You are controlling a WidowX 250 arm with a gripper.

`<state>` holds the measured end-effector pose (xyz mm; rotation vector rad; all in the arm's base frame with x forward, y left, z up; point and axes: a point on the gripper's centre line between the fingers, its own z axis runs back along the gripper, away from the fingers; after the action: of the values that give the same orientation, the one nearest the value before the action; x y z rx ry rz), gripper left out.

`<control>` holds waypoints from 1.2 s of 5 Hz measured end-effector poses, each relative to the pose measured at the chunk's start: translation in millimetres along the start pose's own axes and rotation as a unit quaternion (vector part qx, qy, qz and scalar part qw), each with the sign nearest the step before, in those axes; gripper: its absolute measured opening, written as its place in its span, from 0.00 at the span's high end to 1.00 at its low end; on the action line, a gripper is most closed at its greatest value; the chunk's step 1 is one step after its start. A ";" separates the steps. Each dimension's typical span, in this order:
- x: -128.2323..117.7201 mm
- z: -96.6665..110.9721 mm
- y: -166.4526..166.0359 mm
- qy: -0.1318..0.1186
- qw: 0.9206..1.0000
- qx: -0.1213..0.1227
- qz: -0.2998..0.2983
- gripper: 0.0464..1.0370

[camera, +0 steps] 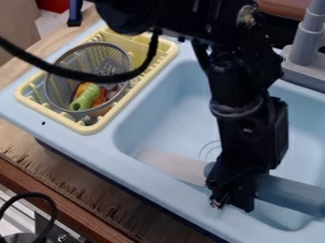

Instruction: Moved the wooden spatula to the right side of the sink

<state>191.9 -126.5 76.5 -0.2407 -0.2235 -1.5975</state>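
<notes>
My gripper (232,201) hangs low over the front part of the light blue sink (162,107), pointing down near its front wall. A pale pinkish-tan flat piece (173,166), which looks like part of the wooden spatula, lies in the sink just left of the gripper. To the right, a thick blue-grey cylinder (295,193) extends toward the right edge of the view. The gripper covers the stretch between these two, so I cannot tell whether they are one thing. Whether the gripper holds either one is also unclear.
A yellow dish rack (101,124) with a round mesh strainer (56,83) and toy pieces stands left of the basin. The grey faucet (306,45) rises at the upper right. A black cable hangs across the rack. The sink's raised front rim borders the wooden counter (82,190).
</notes>
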 end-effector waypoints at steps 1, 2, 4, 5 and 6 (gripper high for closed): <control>4.8 12.8 6.0 -0.006 0.999 -0.004 0.036 0.66; 16.7 43.7 24.4 -0.018 0.995 0.001 0.093 0.66; 11.4 90.1 53.0 -0.012 0.979 0.039 0.199 0.66; 0.1 110.9 63.6 0.033 0.963 0.074 0.256 0.66; -23.6 117.5 70.1 0.079 0.950 0.096 0.286 0.66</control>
<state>264.7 -72.7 181.7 -0.0181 -0.1630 -1.0040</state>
